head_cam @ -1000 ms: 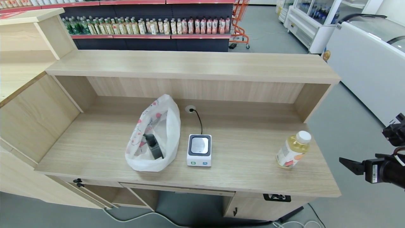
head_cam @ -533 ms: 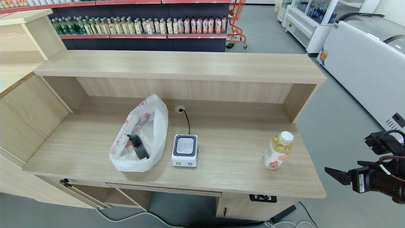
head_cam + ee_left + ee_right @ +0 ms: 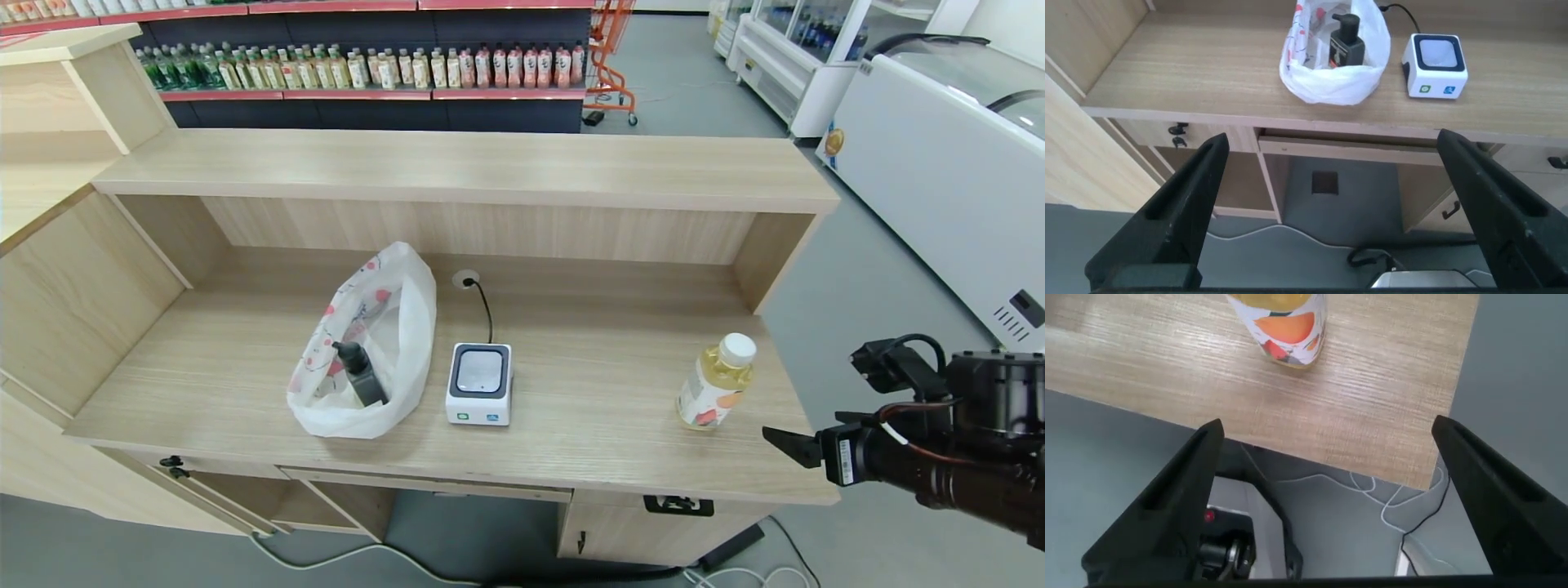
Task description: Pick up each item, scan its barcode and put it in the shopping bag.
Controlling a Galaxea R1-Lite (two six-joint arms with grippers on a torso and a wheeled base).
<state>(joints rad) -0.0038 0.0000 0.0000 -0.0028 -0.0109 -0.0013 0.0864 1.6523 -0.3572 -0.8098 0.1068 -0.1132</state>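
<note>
The wooden table (image 3: 604,359) holds a yellow bottle (image 3: 717,382) at the frame's right. The shopping bag (image 3: 416,318) half hides 1 dark pump bottle (image 3: 359,377). The fingers of the left gripper (image 3: 1333,139) and the right gripper (image 3: 1327,423) are spread apart.

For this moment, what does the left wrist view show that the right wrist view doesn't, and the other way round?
Left wrist view: the shopping bag with a dark pump bottle inside, the scanner beside it, and the open left gripper. Right wrist view: the lower part of the yellow drink bottle, cables on the floor, and the open right gripper. Both take in the wooden counter top, where these items stand.
</note>
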